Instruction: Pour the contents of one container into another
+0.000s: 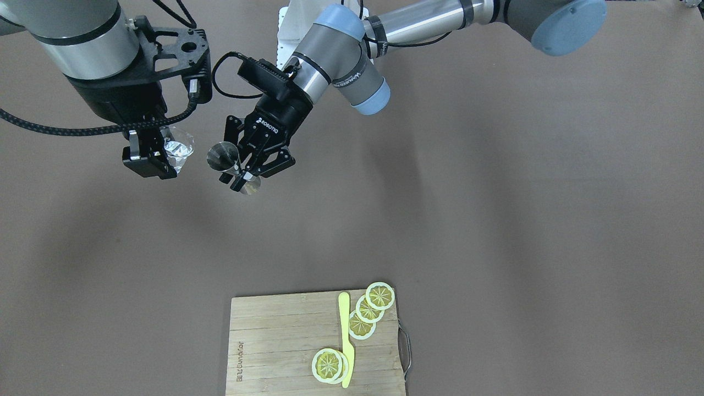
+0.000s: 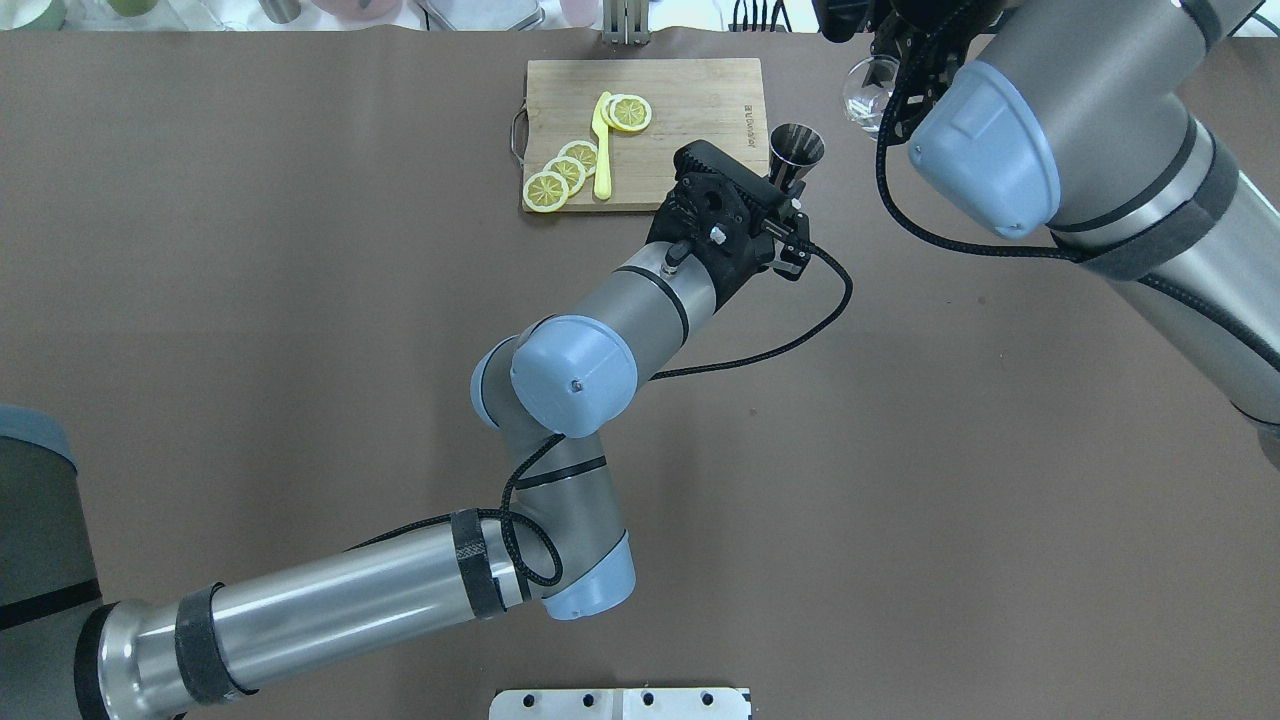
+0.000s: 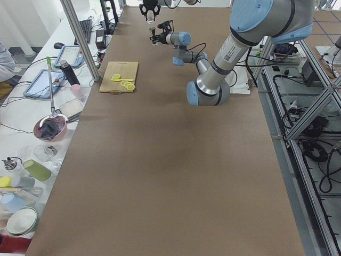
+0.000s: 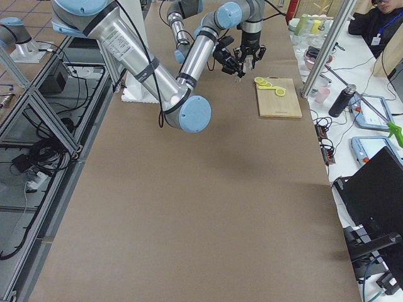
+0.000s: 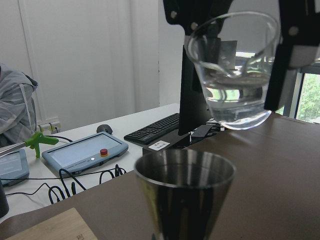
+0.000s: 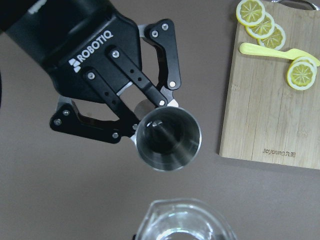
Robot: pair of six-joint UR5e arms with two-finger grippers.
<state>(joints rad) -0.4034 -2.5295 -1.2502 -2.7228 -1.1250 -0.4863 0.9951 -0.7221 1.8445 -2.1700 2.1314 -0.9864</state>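
My right gripper (image 1: 149,159) is shut on a small clear glass cup (image 1: 178,148) that holds some clear liquid and hangs in the air above the table. In the left wrist view the cup (image 5: 232,85) sits slightly tilted between the black fingers (image 5: 295,45), above and just beyond the jigger's rim. My left gripper (image 1: 246,171) is shut on the narrow waist of the silver jigger (image 1: 223,156), wide cone up and mouth open. The right wrist view looks down into the jigger (image 6: 167,137), with the cup's rim (image 6: 182,222) at the bottom edge. Cup and jigger are close but apart; no stream shows.
A wooden cutting board (image 1: 275,352) lies at the table's operator side with lemon slices (image 1: 368,309) and a yellow knife (image 1: 345,335) on it. Beyond that edge stand a side desk with tablets, bottles and bowls (image 3: 50,128), and a seated person (image 4: 378,19).
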